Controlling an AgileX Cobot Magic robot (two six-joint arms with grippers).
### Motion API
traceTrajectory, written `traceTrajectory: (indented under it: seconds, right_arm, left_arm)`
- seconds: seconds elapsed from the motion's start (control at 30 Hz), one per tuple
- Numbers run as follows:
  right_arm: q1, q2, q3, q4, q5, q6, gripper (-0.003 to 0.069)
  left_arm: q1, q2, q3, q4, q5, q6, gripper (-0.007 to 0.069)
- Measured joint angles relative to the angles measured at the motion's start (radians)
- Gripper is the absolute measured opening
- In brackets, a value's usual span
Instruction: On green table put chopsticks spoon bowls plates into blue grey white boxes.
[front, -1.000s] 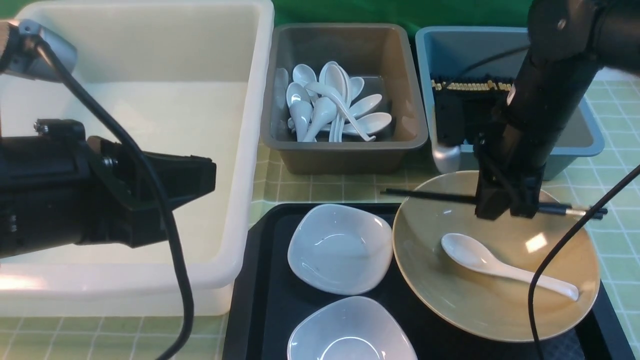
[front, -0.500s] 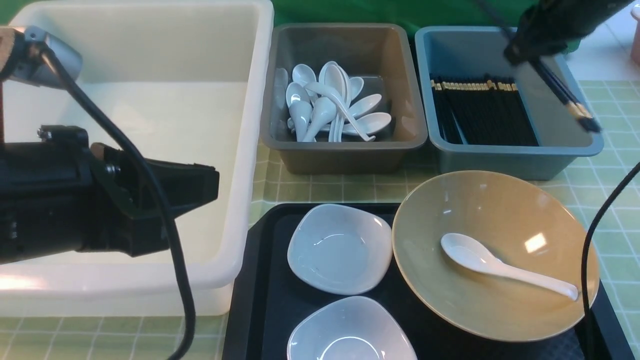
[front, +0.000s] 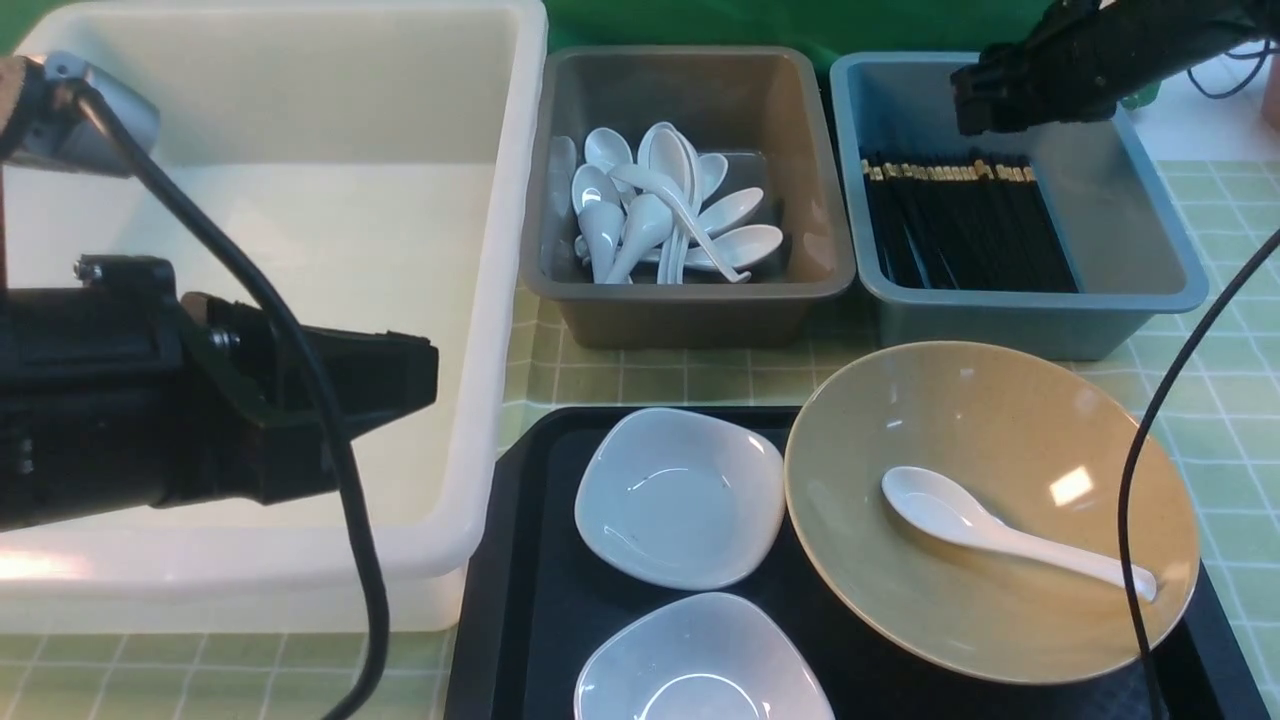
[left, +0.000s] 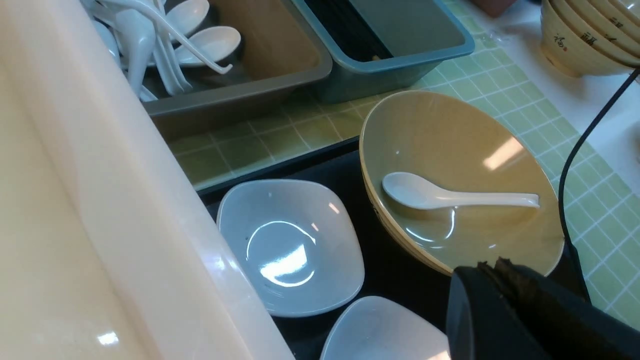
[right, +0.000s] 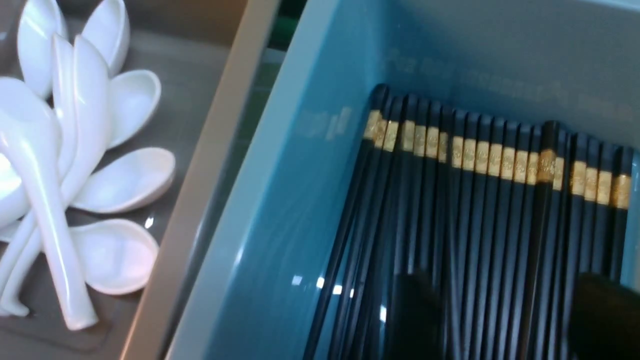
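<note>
Cut off at the right wrist view's edge: right gripper (right: 500, 320), fingers (right: 415, 320) spread apart, nothing between, above chopsticks (right: 480, 210) lying in the blue box (right: 280, 200). Pinched shut and empty by the white box (front: 300, 100): left gripper (left: 492, 270). In the tan bowl (front: 1000, 420) on black tray (front: 520, 560): spoon (front: 1000, 535), green table (front: 650, 380) beneath

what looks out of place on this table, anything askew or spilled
One spoon lies loose in the tan bowl on the black tray, not with the other spoons in the grey box. In the blue box, one chopstick rides on top of the row, slightly askew. Nothing looks spilled or broken.
</note>
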Motion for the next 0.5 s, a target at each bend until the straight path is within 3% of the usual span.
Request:
traceTrajectory:
  seconds: [0.03, 0.1, 0.2, 0.37, 0.4, 0.5]
  right_arm:
    - [0.0, -0.006, 0.0, 0.0, 0.017, -0.001, 0.054]
    - [0.0, -0.022, 0.0, 0.0, 0.061, -0.021, 0.0601]
    - [0.0, -0.066, 0.0, 0.0, 0.148, -0.082, 0.0628]
    - [0.0, -0.206, 0.0, 0.083, 0.305, -0.276, 0.0608]
    - [0.009, -0.285, 0.004, 0.119, 0.386, -0.388, 0.0584]
    - [0.051, -0.407, 0.045, 0.121, 0.476, -0.493, 0.0555]
  left_arm:
    - [0.0, 0.0, 0.0, 0.0, 0.011, 0.0, -0.0001]
    - [0.0, 0.0, 0.0, 0.0, 0.021, 0.0, -0.0001]
    - [0.0, 0.0, 0.0, 0.0, 0.024, 0.001, -0.0001]
    - [0.0, 0.0, 0.0, 0.0, 0.023, 0.051, -0.0001]
    - [0.0, 0.0, 0.0, 0.0, 0.012, 0.083, -0.0001]
    - [0.0, 0.0, 0.0, 0.0, -0.016, 0.115, -0.0001]
